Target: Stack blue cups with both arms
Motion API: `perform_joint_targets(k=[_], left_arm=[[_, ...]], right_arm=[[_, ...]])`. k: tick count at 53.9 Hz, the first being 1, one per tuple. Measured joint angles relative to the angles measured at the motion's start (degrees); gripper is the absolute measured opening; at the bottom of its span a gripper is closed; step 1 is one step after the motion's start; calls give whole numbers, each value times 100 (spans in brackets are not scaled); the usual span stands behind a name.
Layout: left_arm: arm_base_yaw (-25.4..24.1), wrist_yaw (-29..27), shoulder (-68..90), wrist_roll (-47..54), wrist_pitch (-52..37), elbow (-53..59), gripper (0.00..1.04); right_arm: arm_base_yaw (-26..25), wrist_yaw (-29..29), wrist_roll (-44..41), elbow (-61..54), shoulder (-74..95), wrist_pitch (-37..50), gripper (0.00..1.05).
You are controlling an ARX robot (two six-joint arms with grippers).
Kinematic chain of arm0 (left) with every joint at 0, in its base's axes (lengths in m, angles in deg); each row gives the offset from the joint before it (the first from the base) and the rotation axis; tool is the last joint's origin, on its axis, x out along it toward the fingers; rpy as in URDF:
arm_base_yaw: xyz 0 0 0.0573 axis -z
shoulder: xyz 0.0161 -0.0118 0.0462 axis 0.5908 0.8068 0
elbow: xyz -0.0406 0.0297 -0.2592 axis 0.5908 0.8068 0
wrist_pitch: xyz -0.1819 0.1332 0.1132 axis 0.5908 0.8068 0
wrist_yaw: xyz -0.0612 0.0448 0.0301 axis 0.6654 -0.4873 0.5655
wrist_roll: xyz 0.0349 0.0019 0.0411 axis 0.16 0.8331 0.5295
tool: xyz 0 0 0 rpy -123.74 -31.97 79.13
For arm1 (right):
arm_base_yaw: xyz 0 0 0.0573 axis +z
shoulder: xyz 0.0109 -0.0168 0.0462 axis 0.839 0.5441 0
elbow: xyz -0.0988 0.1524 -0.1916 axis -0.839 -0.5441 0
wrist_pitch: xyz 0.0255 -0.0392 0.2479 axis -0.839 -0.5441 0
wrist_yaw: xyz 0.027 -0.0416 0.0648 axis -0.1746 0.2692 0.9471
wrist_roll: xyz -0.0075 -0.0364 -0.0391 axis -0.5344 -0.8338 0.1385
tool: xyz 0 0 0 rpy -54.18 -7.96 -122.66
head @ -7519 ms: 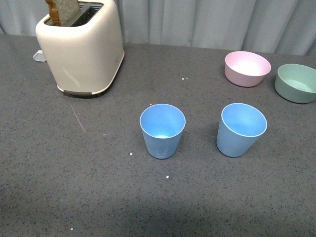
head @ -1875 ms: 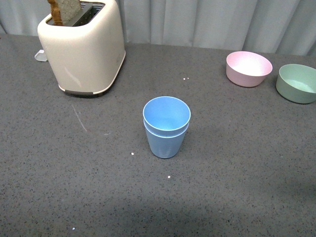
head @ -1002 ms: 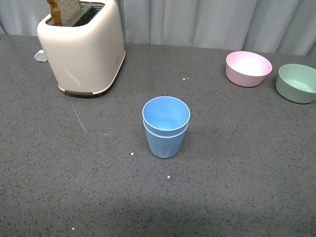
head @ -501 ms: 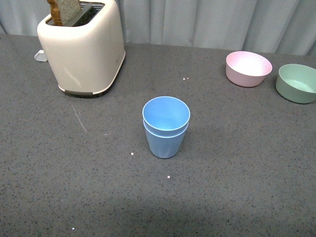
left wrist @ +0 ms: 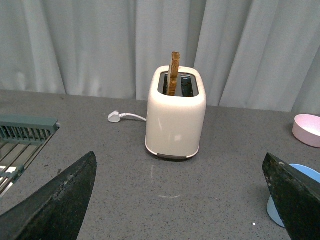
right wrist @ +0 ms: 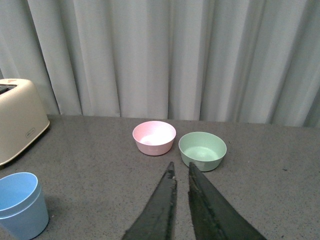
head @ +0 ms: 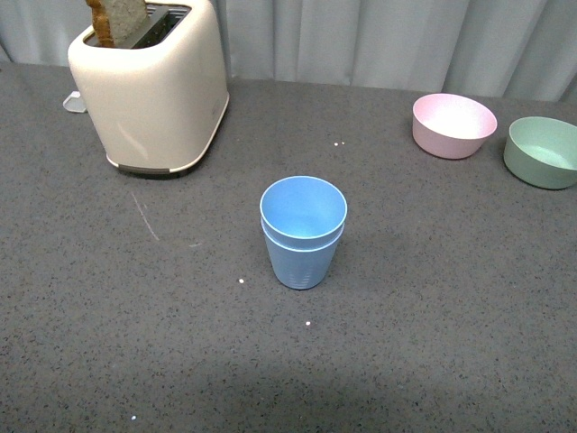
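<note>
The two blue cups (head: 302, 230) stand nested one inside the other, upright, at the middle of the grey table. The stack also shows at the edge of the left wrist view (left wrist: 295, 195) and of the right wrist view (right wrist: 20, 202). Neither arm shows in the front view. My left gripper (left wrist: 180, 200) is open and empty, its jaws wide apart, raised and back from the stack. My right gripper (right wrist: 180, 170) is shut and empty, raised and well away from the stack, pointing toward the bowls.
A cream toaster (head: 149, 86) with a slice of bread stands at the back left, its white plug (left wrist: 115, 117) behind it. A pink bowl (head: 453, 124) and a green bowl (head: 541, 152) sit at the back right. A grey-green rack (left wrist: 20, 142) lies beyond the toaster's side.
7.5 s ago the two cups stood apart side by side; since 1.9 s ago they are nested in one stack. Nothing has moved over the last second.
</note>
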Motion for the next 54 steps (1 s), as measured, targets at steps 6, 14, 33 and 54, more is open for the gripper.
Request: perform_joint_targets(k=[6, 14, 33, 54], left_arm=[[0, -2, 0, 0, 0, 0, 98], [0, 0, 0, 0, 0, 0, 98], [0, 0, 0, 0, 0, 0, 98], [0, 0, 0, 0, 0, 0, 98]], right_arm=[[0, 0, 0, -2, -4, 0, 36], [0, 0, 0, -2, -4, 0, 59], [0, 0, 2, -2, -4, 0, 94], [0, 0, 2, -2, -4, 0, 95]])
